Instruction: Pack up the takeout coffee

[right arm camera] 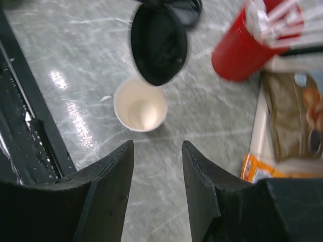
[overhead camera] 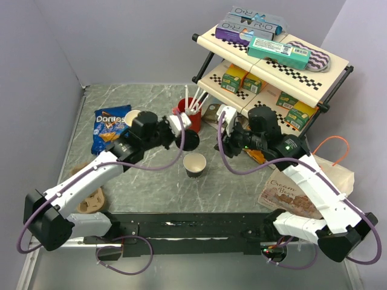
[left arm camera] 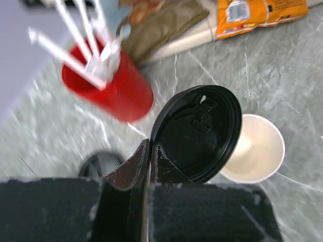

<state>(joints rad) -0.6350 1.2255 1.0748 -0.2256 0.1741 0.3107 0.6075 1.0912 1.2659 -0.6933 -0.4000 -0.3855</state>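
Note:
The takeout coffee cup [overhead camera: 195, 163] stands upright and uncovered on the marble table, cream-white inside [left arm camera: 255, 148] [right arm camera: 140, 105]. My left gripper [overhead camera: 183, 134] [left arm camera: 150, 148] is shut on the rim of the round black lid [overhead camera: 191, 140] [left arm camera: 199, 133]. It holds the lid tilted in the air just behind and above the cup. The lid [right arm camera: 158, 43] overlaps the cup's far rim in the right wrist view. My right gripper [overhead camera: 228, 124] [right arm camera: 157, 143] hangs open and empty to the right of the cup, its fingers apart over bare table.
A red cup with white straws [overhead camera: 188, 115] [left arm camera: 108, 85] [right arm camera: 239, 48] stands right behind the lid. A Doritos bag [overhead camera: 110, 127] lies at the left, a checkered snack shelf [overhead camera: 272, 60] at the back right, and a paper bag [overhead camera: 302, 187] at the right. A dark round object [left arm camera: 101, 164] lies below the left gripper.

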